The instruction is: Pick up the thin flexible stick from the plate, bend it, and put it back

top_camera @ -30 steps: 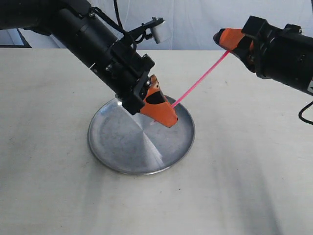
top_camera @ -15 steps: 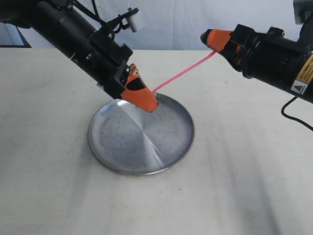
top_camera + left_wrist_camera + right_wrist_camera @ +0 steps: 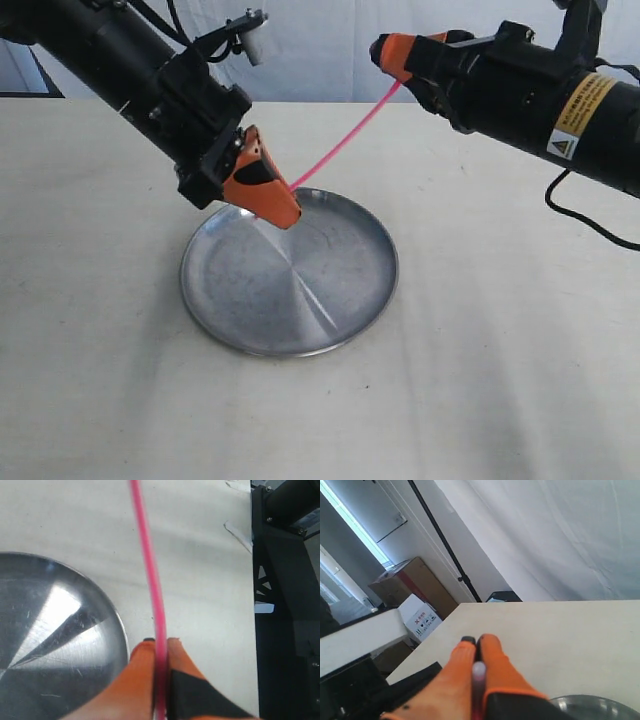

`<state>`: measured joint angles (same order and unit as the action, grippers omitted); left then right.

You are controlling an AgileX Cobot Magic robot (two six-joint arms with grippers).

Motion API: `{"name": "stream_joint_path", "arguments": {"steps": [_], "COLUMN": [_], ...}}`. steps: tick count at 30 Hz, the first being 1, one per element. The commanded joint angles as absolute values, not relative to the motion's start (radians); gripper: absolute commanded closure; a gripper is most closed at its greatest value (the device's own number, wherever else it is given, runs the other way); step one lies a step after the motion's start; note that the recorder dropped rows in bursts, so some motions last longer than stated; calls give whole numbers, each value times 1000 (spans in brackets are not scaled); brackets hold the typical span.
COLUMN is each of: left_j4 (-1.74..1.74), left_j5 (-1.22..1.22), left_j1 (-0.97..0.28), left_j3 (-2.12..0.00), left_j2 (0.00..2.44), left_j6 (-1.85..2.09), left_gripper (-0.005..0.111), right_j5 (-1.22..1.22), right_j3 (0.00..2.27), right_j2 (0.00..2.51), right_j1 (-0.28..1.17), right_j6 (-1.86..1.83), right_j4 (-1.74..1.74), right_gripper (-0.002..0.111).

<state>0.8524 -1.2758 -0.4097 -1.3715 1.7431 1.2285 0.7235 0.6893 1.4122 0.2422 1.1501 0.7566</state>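
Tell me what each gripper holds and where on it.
Both hold the pink stick: left gripper pinches its lower end, right gripper its upper end.

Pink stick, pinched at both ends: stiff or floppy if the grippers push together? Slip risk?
Probably springy, not floppy: the stick spans straight between left gripper and right gripper, no sag. Being so thin, it should bow easily under end load. Slip seems possible: it looks smooth, and each gripper pinches only a short end.
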Motion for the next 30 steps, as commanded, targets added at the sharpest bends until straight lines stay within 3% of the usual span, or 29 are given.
{"name": "stream_joint_path", "arguments": {"steps": [1,30], "left_j4": [1056,1013], "left_j5": [-1221,-1057], "left_j1": [-412,-412], "left_j3": [-1382,-1382], "left_j2": [1704,1704], "left_j6": [1280,1175], "left_gripper": [107,107], "right_j5": [705,731], "right_j3": [678,678], "right_j2": [1462,1511], "right_j1": [269,269], "right_j6": [1132,1133], "right_j4": [877,1032], "right_gripper": [109,109]}}
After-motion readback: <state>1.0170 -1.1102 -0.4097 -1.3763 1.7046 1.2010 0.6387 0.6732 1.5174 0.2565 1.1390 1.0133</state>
